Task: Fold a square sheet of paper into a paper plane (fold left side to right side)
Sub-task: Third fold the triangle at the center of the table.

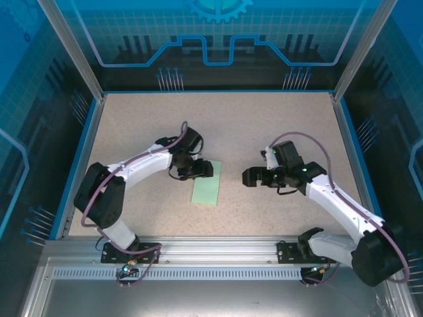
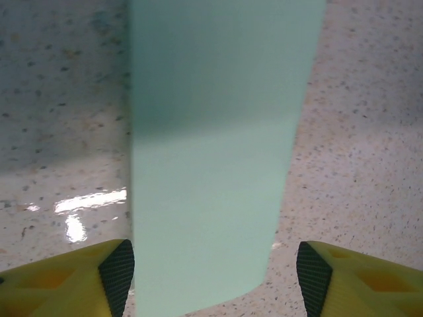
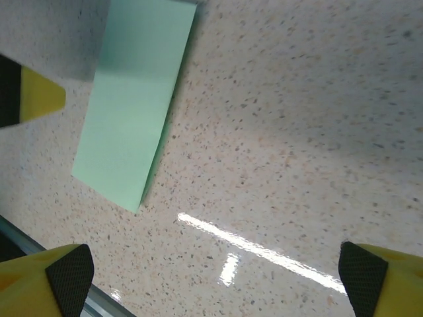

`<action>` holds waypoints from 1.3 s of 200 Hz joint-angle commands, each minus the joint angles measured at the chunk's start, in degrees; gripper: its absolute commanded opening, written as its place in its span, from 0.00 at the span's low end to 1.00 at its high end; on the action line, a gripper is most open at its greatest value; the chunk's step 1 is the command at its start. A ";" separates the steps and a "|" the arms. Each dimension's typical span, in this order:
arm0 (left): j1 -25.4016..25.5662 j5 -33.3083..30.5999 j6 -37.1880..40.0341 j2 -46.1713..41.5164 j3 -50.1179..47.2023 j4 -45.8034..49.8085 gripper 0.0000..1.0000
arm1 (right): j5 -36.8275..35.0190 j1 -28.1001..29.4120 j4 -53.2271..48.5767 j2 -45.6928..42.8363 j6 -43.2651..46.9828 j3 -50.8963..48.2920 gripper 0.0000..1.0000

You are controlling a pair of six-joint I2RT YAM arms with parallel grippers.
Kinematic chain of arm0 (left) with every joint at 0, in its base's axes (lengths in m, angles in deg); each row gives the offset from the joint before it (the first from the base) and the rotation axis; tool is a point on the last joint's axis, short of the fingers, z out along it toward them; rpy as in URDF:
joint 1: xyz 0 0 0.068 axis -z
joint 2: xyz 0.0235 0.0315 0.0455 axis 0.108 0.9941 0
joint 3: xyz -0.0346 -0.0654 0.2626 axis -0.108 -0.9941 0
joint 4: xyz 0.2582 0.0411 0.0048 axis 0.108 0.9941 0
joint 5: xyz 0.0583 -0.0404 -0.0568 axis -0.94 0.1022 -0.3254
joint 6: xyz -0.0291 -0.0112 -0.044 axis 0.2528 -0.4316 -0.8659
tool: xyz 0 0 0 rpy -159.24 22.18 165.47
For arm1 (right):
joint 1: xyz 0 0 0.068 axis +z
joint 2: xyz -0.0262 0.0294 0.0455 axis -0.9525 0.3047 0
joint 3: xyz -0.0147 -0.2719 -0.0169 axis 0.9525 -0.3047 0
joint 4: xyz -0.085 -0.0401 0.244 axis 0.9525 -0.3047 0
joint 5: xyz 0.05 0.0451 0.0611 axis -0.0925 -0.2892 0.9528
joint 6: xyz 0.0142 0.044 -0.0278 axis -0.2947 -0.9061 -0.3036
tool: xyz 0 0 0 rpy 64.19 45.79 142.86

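Note:
The pale mint-green sheet of paper (image 1: pixel 207 185) lies on the speckled table as a narrow folded rectangle. My left gripper (image 1: pixel 197 170) hangs over its far end, open. In the left wrist view the paper (image 2: pixel 211 145) runs up between my yellow fingers (image 2: pixel 99 277) and nothing is clamped. My right gripper (image 1: pixel 250 176) stands open to the right of the paper, apart from it. In the right wrist view the paper (image 3: pixel 132 99) lies at upper left, its two layers slightly parted along the right edge, with only bare table between that gripper's fingertips (image 3: pixel 66 274).
The speckled table (image 1: pixel 291 125) is fenced by blue edging and clear panels with metal posts (image 1: pixel 69 46). A metal rail (image 1: pixel 218 247) carrying both arm bases runs along the near edge. A yellow tip of the left gripper (image 3: pixel 39 98) shows beside the paper.

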 commanded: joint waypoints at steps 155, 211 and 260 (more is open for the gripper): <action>-2.61 15.06 -4.30 4.18 -8.56 -15.35 0.18 | -10.64 8.88 7.41 -6.61 7.53 -3.65 0.98; 0.00 16.88 -7.38 3.98 -8.23 -16.78 0.08 | -30.34 29.11 24.05 -11.05 19.10 -13.22 0.96; 0.30 19.34 -9.85 3.45 -8.81 -18.93 0.06 | -42.10 42.31 32.50 -0.75 33.17 -13.30 0.98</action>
